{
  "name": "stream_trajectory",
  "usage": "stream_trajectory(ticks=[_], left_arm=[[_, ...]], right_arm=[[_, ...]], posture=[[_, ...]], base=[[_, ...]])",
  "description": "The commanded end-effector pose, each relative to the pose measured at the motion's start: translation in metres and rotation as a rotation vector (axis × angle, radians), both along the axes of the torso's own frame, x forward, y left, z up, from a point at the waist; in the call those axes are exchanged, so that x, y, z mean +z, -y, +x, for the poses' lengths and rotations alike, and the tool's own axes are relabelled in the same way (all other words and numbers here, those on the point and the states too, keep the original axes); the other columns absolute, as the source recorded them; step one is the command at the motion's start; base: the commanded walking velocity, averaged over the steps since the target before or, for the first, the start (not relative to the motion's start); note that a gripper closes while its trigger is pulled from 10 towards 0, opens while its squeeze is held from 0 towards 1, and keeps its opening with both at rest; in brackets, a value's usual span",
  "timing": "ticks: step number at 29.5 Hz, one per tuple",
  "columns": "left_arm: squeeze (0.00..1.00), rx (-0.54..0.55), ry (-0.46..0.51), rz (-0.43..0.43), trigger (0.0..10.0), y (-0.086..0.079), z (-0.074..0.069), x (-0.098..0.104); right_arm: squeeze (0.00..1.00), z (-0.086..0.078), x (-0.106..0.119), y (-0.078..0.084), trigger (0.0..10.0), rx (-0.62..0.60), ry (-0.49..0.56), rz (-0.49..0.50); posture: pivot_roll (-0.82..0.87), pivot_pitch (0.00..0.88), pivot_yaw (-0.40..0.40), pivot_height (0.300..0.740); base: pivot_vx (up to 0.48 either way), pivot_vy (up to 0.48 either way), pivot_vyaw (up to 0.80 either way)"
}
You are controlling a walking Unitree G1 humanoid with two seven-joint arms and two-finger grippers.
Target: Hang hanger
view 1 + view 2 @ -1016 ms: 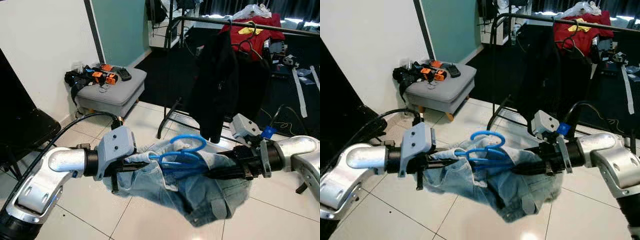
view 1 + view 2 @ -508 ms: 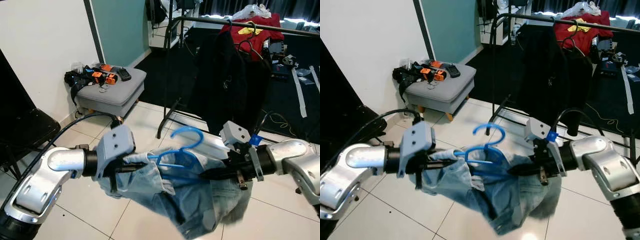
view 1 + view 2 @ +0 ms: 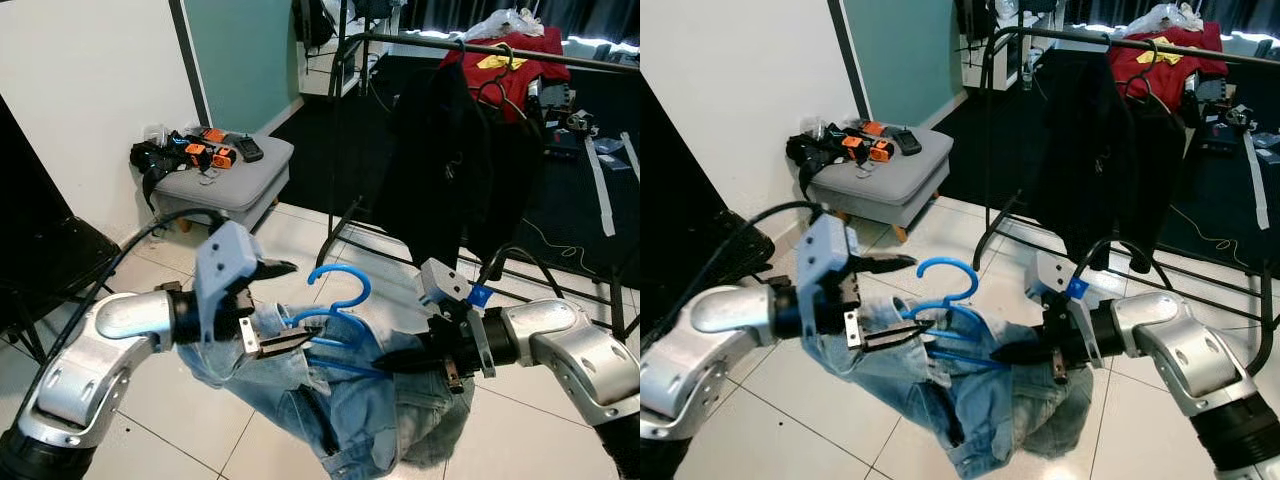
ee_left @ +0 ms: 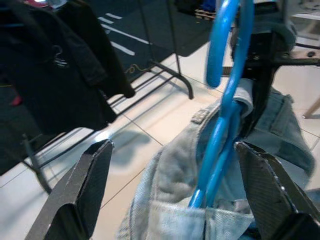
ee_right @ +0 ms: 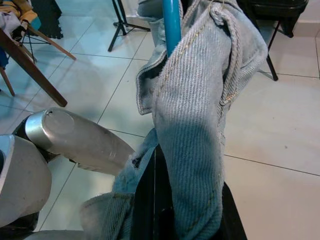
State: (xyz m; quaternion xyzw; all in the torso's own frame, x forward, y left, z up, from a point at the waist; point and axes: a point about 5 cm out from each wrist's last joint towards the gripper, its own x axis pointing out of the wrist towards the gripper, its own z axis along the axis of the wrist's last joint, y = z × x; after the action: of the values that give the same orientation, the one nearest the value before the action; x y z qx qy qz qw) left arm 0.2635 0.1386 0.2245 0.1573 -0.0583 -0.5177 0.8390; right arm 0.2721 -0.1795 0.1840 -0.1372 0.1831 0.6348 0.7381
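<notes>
Between both claws hangs the blue hanger [image 3: 335, 310] with jeans [image 3: 370, 420]

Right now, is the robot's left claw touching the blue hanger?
Apart. The left wrist view shows the left gripper with fingers spread wide, and the blue hanger standing between them with gaps either side.

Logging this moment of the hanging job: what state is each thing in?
Left gripper: jaws open, spread around the hanger.
Right gripper: jaws shut on the jeans.
Blue hanger: off the rail, hook up, jeans draped on it.
Jeans: bunched, sagging between the arms.
Clothes rail: black jacket hanging on it.
</notes>
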Motion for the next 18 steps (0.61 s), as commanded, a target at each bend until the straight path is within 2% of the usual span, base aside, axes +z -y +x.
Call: stream_trajectory(ticks=[1,3,5,6,8,11,12,13,15,18], left_arm=[[1.0,0.031,-0.025,-0.009,10.0,-0.008,0.0,-0.003],[1.0,0.066,-0.025,-0.026,10.0,-0.013,0.002,-0.004],[1.0,0.146,-0.024,-0.079,10.0,-0.023,0.006,-0.004],[1.0,0.146,-0.024,-0.079,10.0,-0.023,0.006,-0.004],[1.0,0.229,-0.035,-0.12,10.0,-0.032,0.009,-0.008],[1.0,0.266,-0.04,-0.129,10.0,-0.036,0.01,-0.01],[1.0,0.324,-0.037,-0.142,10.0,-0.041,0.012,-0.013],[0.0,0.362,-0.035,-0.149,10.0,-0.045,0.013,-0.015],[0.0,0.51,-0.028,-0.241,10.0,-0.059,0.017,-0.018],[0.0,0.51,-0.028,-0.241,10.0,-0.059,0.017,-0.018]], right_arm=[[0.0,0.001,0.004,-0.003,0.0,0.002,0.037,0.022],[0.0,0.004,0.003,-0.001,0.0,-0.03,0.048,0.025],[0.0,0.012,0.0,0.004,0.0,-0.113,0.069,0.02],[0.0,0.012,0.0,0.004,0.0,-0.113,0.069,0.02],[0.0,0.02,-0.005,0.01,0.0,-0.201,0.084,0.01],[0.0,0.023,-0.007,0.012,0.0,-0.238,0.088,0.006],[0.0,0.025,-0.009,0.014,0.0,-0.269,0.09,0.005],[0.0,0.027,-0.011,0.016,0.0,-0.296,0.094,0.004],[0.0,0.034,-0.011,0.019,0.0,-0.374,0.111,0.014],[0.0,0.034,-0.011,0.019,0.0,-0.374,0.111,0.014]], posture=[[-0.05,0.063,0.036,0.74],[-0.05,0.067,0.036,0.74],[-0.04,0.068,0.035,0.74],[-0.04,0.068,0.035,0.74],[-0.04,0.069,0.035,0.74],[-0.04,0.069,0.035,0.74],[-0.04,0.071,0.034,0.74],[-0.04,0.068,0.033,0.74],[-0.05,0.069,0.031,0.74],[-0.05,0.069,0.031,0.74]], base=[[0.0,0.0,0.0],[0.0,0.0,0.0],[0.0,0.0,0.0],[0.0,0.0,0.0],[0.0,0.0,0.0],[0.0,0.0,0.0],[0.0,0.0,0.0],[0.0,0.0,0.0],[0.0,0.0,0.0],[0.0,0.0,0.0]])
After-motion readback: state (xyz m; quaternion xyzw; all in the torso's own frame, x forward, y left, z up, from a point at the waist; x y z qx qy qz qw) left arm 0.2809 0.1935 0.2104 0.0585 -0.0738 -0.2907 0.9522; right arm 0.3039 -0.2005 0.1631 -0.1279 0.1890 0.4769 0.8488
